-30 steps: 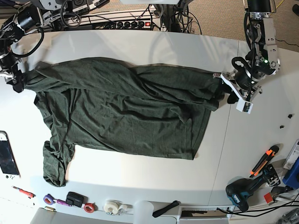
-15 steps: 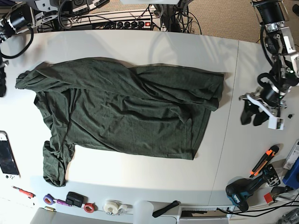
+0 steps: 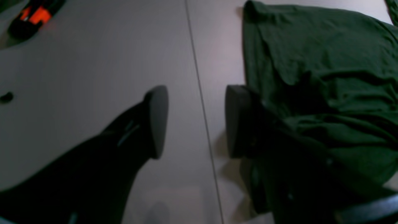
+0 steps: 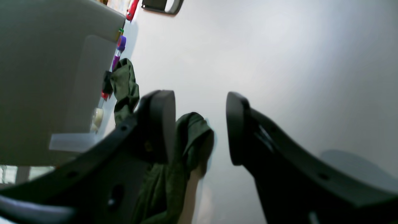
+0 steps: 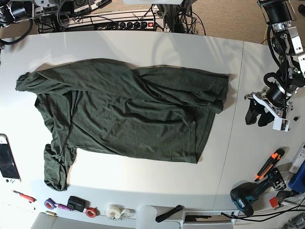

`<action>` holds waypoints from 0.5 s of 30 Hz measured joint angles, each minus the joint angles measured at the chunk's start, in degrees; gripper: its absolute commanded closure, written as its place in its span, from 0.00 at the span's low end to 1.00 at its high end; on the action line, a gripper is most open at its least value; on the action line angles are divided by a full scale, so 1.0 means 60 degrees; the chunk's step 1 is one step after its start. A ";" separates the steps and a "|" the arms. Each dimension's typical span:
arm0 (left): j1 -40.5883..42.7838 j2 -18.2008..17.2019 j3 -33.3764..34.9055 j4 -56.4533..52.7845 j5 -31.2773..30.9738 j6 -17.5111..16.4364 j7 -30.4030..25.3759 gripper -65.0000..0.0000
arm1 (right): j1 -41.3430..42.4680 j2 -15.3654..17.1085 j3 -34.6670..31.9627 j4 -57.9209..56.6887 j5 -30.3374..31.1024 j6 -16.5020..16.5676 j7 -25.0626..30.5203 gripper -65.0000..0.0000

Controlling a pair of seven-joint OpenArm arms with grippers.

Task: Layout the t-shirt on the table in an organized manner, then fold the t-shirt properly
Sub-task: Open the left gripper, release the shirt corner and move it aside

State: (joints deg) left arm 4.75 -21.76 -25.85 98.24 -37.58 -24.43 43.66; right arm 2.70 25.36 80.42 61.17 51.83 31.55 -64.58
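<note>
The dark green t-shirt [image 5: 128, 112] lies spread on the white table [image 5: 143, 183], wrinkled, with a diagonal fold across its middle and one sleeve bunched at the lower left. My left gripper [image 5: 256, 119] stands open to the right of the shirt, apart from it. In the left wrist view the left gripper [image 3: 197, 121] is open over the table's seam, with the t-shirt [image 3: 326, 77] beyond its right finger. In the right wrist view the right gripper [image 4: 199, 127] is open and empty above the table [image 4: 279, 62], a corner of the t-shirt [image 4: 194, 133] lying below it. In the base view it is out of frame.
A power drill [image 5: 245, 198], an orange-black cutter [image 5: 269, 164] and a blue box stand at the lower right. Tape rolls [image 5: 114, 211], markers and a phone [image 5: 7, 162] line the front and left edges. A power strip [image 5: 133, 24] and cables run along the back.
Both grippers have let go of the shirt's ends. The left gripper has drawn away to the right. The right gripper has pulled off past the table's left edge, out of the base view.
</note>
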 measured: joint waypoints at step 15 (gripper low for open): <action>0.0000 0.0000 0.0000 0.0000 -0.0036 -0.0004 0.0004 0.54 | 0.0743 -0.1206 -0.1778 0.0000 -0.0885 -0.0321 0.0419 0.59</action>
State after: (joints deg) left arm 4.75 -21.76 -25.85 98.24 -37.80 -24.45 43.68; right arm 7.16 18.13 69.76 61.17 46.52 29.63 -62.06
